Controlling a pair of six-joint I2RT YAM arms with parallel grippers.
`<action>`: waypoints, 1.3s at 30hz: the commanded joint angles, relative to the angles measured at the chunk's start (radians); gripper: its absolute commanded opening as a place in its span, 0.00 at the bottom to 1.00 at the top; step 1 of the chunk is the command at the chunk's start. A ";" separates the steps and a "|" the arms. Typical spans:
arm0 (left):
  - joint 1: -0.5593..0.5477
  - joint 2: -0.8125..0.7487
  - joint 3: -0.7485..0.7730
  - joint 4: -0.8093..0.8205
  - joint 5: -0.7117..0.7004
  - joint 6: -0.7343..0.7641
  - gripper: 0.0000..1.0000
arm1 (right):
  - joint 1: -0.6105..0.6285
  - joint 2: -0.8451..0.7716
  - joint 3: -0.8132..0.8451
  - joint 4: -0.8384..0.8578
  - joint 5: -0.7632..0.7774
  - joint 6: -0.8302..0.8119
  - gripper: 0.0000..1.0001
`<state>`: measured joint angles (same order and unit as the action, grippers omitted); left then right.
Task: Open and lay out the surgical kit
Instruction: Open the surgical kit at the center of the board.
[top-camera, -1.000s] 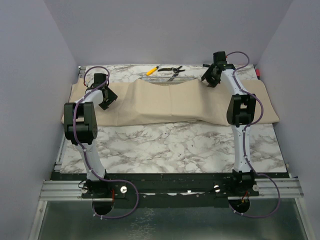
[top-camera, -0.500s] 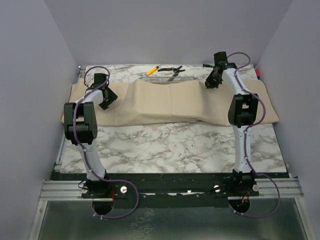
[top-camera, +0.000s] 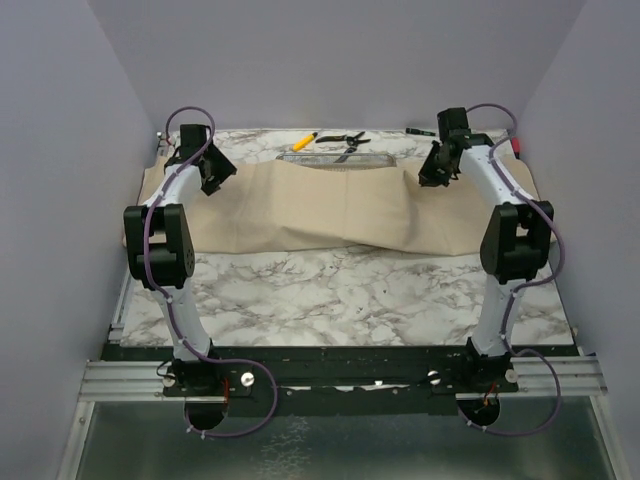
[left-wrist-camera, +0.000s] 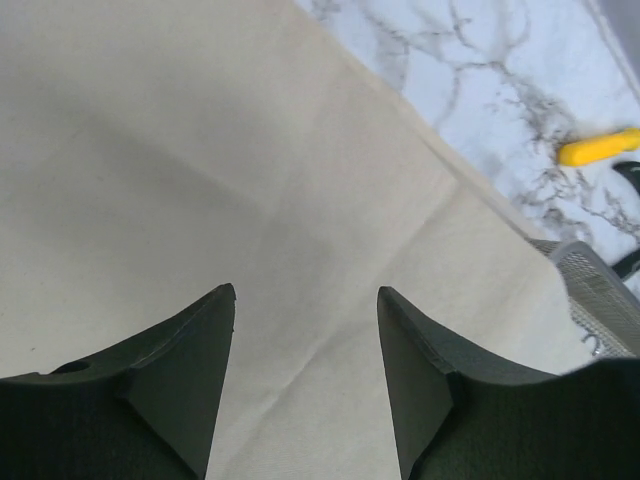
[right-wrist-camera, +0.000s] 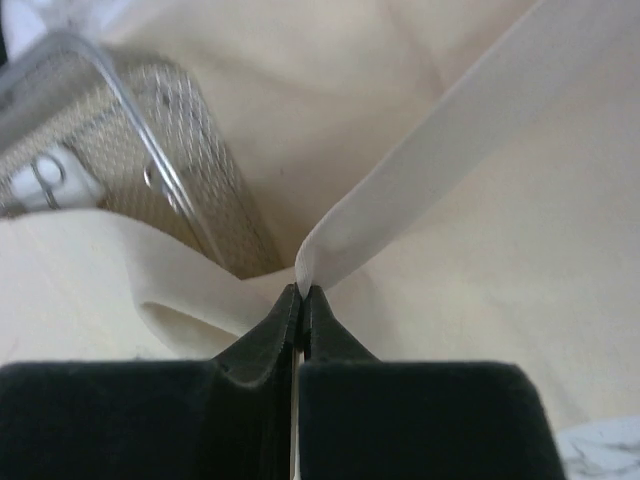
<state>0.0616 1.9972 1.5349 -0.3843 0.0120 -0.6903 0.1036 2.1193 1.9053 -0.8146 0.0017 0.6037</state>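
Right gripper (right-wrist-camera: 300, 296) clamped on wrap (right-wrist-camera: 470, 120) fold; left gripper (left-wrist-camera: 306, 295) spread wide over wrap. Tray (right-wrist-camera: 205, 200) partly uncovered, blurred clamp (right-wrist-camera: 45, 180) inside.

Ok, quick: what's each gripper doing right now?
Left gripper: jaws open, holding nothing, over the cloth wrap.
Right gripper: jaws shut, pinching a fold of the cloth wrap.
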 joint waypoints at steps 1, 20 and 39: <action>0.003 0.010 0.073 0.013 0.095 -0.002 0.61 | 0.056 -0.217 -0.277 0.179 -0.016 -0.120 0.01; -0.032 0.166 0.171 0.034 0.041 -0.050 0.65 | 0.082 -0.557 -0.841 0.129 0.015 -0.188 0.01; -0.146 0.261 0.335 -0.039 -0.377 0.046 0.68 | 0.082 -0.583 -1.025 0.119 0.190 -0.090 0.01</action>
<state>-0.0582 2.2047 1.8221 -0.3515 -0.1989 -0.6708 0.1833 1.5612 0.9031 -0.6579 0.1238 0.4934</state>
